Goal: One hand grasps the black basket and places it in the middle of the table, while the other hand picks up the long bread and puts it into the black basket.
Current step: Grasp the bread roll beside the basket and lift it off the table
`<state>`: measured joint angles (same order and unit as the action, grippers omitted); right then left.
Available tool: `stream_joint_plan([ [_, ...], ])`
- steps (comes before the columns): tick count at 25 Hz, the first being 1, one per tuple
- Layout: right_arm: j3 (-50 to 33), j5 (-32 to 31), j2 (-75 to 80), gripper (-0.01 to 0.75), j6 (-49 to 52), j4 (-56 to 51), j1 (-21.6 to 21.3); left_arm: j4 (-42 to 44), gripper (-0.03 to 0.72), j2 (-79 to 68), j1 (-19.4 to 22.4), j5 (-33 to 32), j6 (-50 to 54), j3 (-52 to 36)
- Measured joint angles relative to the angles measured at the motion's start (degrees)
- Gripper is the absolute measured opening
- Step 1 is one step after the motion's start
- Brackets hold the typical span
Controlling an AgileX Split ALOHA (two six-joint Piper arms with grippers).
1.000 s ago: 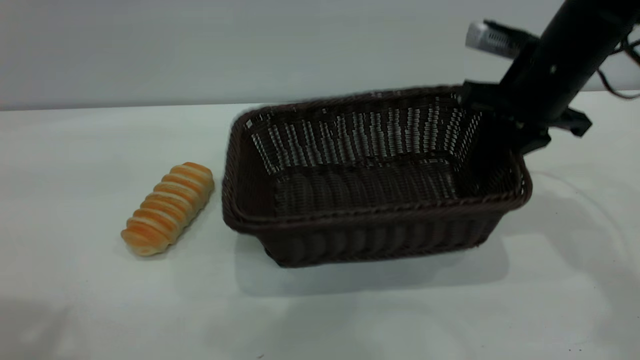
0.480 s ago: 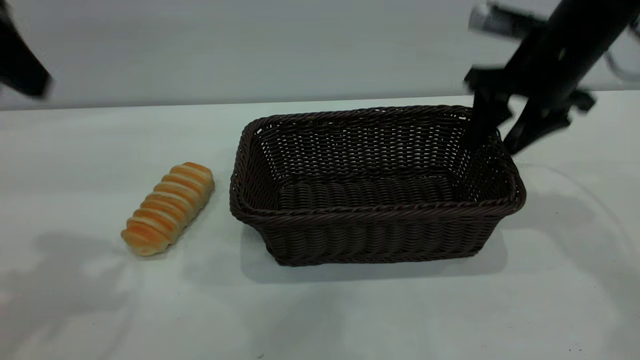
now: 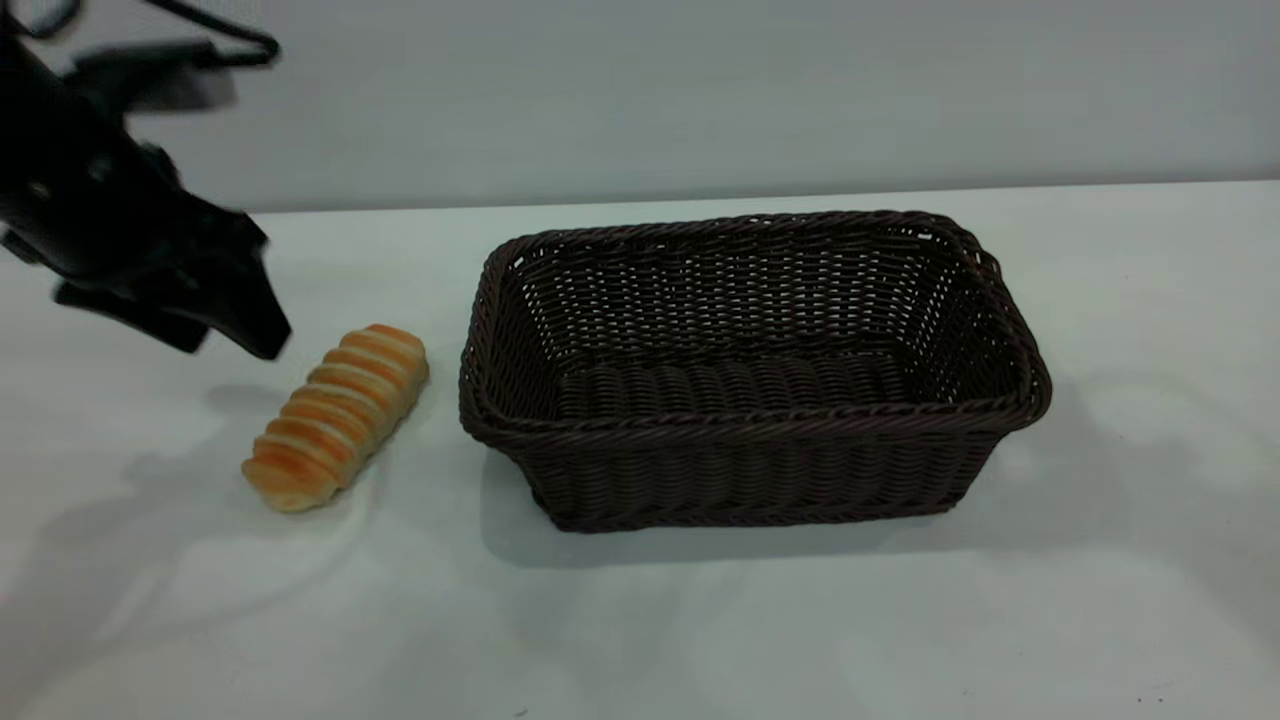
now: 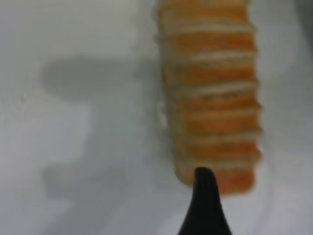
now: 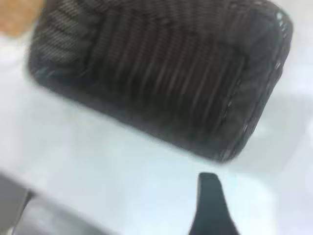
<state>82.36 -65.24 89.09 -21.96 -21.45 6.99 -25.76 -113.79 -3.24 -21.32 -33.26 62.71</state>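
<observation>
The black basket [image 3: 740, 428] stands upright and empty in the middle of the white table [image 3: 700, 620]. The long bread [image 3: 335, 415] lies on the table just left of it, aslant. My left gripper [image 3: 230, 345] hovers open above and to the left of the bread's far end, not touching it. In the left wrist view one finger [image 4: 204, 200] shows over the near end of the bread [image 4: 210, 98]. My right gripper is out of the exterior view. Its wrist view shows one finger [image 5: 209, 200] high above the table, clear of the basket [image 5: 254, 117].
A plain grey wall runs behind the table. The table's far edge lies just behind the basket. A corner of the bread [image 5: 19, 14] shows beside the basket in the right wrist view.
The right gripper let go of the basket's right end and withdrew out of the exterior view. The basket settled flat. The left arm came in from the left towards the bread.
</observation>
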Motion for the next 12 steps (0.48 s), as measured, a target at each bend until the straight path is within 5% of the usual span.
stream_joint_plan([
  [9,-7.7,-5.8,-22.5,0.536,2.1,0.2,0.0,-3.1,0.579,-17.5,-1.0,3.2,0.0,10.7],
  [12,-13.8,-5.8,-30.0,0.536,2.3,0.9,0.0,-3.6,0.462,-19.2,-1.0,2.5,0.0,12.2],
])
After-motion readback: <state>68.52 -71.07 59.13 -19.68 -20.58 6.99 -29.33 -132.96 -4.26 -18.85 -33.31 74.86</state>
